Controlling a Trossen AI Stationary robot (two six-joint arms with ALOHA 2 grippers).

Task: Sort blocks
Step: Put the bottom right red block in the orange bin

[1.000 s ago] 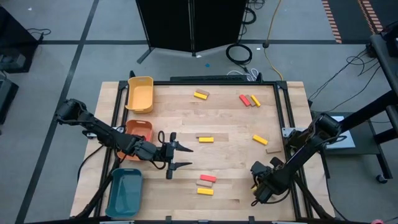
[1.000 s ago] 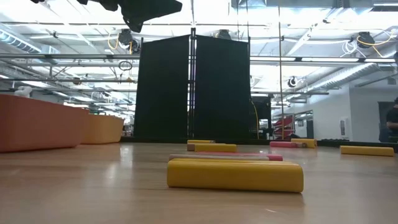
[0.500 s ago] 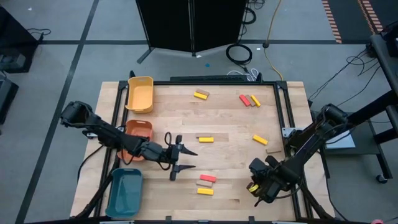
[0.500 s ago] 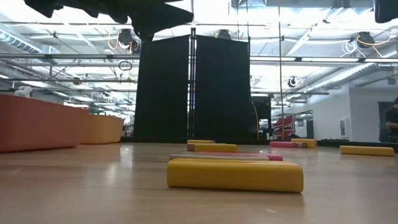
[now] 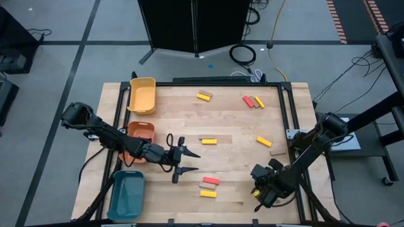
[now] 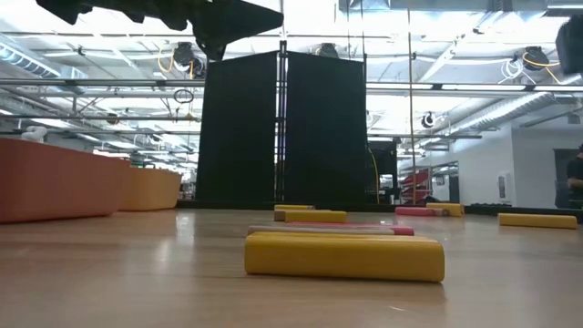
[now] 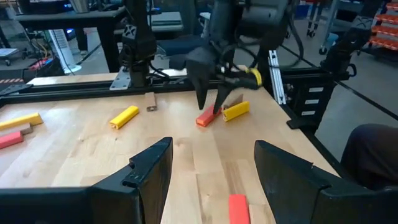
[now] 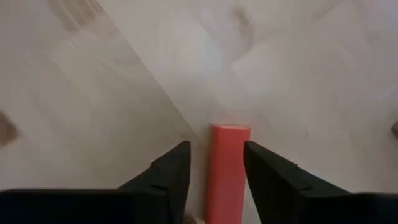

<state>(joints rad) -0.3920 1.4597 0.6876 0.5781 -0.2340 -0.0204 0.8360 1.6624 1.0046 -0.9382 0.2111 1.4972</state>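
My right gripper (image 5: 260, 184) is near the table's front right corner, pointing down, open. In the right wrist view (image 8: 216, 163) its fingers stand on either side of a red block (image 8: 226, 171) that lies flat on the table. I cannot tell whether they touch it. The left wrist view shows this red block (image 7: 206, 117) beside a yellow block (image 7: 236, 111). My left gripper (image 5: 188, 161) is open and empty above the table's front middle, left of a red block (image 5: 210, 180) and a yellow block (image 5: 207, 193). Other blocks lie flat farther back.
A yellow tray (image 5: 142, 94), an orange tray (image 5: 140, 133) and a teal tray (image 5: 126, 194) line the left edge. More blocks lie at the middle (image 5: 209, 141), far middle (image 5: 203, 96), far right (image 5: 253, 101) and right (image 5: 264, 142), with a tan one (image 5: 276, 152).
My left gripper has moved a little toward the table's right and near edges, staying open. My right gripper has shifted slightly toward the table's left edge near the front right corner.
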